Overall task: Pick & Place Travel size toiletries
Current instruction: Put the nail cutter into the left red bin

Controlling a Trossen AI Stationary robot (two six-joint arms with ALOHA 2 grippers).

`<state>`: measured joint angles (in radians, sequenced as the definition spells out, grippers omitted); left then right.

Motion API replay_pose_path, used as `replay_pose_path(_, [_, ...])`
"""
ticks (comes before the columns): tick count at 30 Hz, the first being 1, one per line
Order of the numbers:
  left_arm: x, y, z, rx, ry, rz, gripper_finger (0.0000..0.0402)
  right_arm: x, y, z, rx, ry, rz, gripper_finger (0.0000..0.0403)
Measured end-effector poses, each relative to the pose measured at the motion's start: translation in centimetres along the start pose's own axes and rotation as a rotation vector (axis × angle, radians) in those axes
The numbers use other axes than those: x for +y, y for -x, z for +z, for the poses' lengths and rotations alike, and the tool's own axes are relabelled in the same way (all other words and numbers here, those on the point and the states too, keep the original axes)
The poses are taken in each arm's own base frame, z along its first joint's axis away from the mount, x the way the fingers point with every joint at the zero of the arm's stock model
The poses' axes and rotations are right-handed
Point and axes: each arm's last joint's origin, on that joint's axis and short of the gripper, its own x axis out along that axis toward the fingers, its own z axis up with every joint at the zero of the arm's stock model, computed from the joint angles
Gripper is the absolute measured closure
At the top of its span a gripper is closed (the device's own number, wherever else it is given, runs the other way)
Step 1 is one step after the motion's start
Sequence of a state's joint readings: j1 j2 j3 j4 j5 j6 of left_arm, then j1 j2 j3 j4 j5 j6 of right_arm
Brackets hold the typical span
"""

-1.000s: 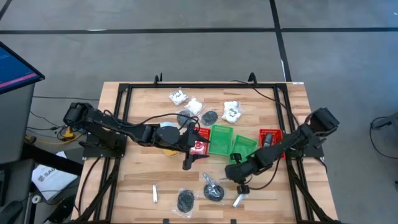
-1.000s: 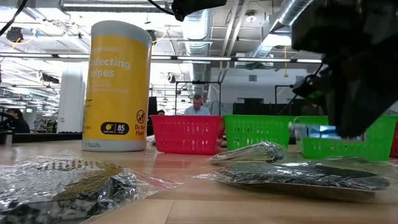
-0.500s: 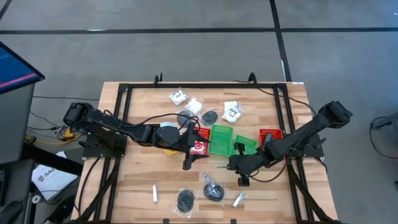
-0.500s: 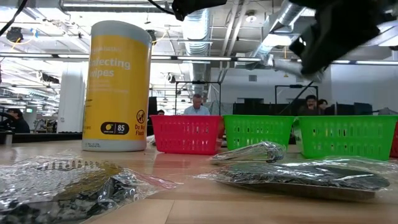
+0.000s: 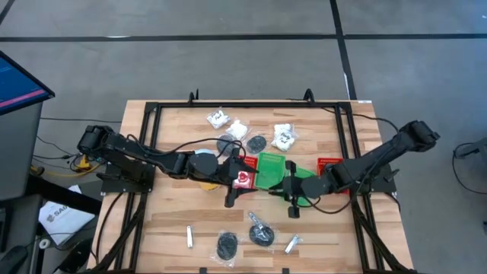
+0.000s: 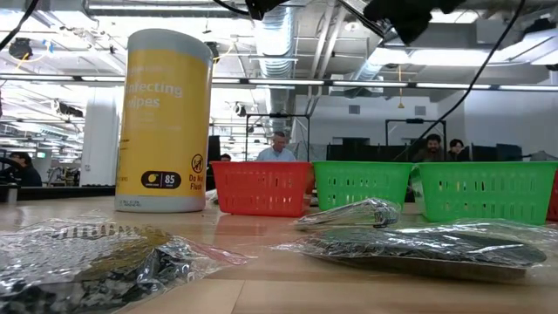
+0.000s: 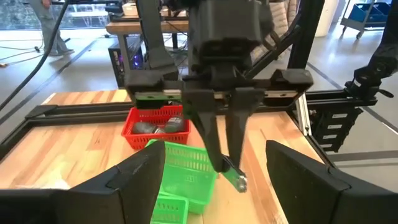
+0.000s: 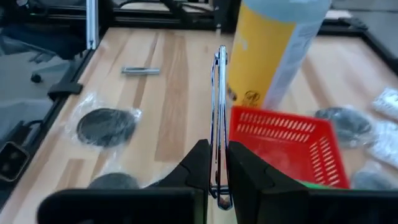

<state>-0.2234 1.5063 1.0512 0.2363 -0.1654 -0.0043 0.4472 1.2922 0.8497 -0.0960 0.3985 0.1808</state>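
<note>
since a second ago my right gripper (image 5: 274,186) has swung up off the front of the table and inward, and it now hangs over the green bins (image 5: 268,169) at mid table, pinched tight on a short silvery tube (image 8: 219,118) that stands up between its fingers. my left gripper (image 5: 237,190) waits spread wide just in front of the red bin (image 5: 242,173), holding nothing. another tube (image 5: 188,237) lies near the front left, one more (image 5: 291,244) near the front right, with bagged dark discs (image 5: 227,245) between them. white packets (image 5: 284,135) sit toward the back, and the yellow wipes can (image 6: 165,118) stands beside the red bin.
</note>
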Motion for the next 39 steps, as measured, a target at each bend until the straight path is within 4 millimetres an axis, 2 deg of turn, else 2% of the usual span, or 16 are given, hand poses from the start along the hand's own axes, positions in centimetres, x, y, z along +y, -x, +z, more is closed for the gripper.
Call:
replay_pose_path(11, [0.0,0.0,0.1,-0.011,0.001,-0.001,0.0132,-1.7,-0.5,1.3,-0.1,-0.018,-0.046,0.0374])
replay_pose_path(25, [0.8,-0.1,0.4,-0.036,0.008,0.018,0.0139,-2.1,-0.5,2.4,-0.193,-0.005,-0.049,0.0374])
replay_pose_path(31, [0.8,-0.1,0.4,-0.04,-0.019,0.019,0.0195,-2.1,-0.5,2.6,-0.22,0.004,-0.05,0.0374])
replay_pose_path(39, [0.8,-0.1,0.4,-0.039,-0.053,0.02,0.0323,-2.1,-0.4,2.7,-0.227,0.007,-0.05,0.0374])
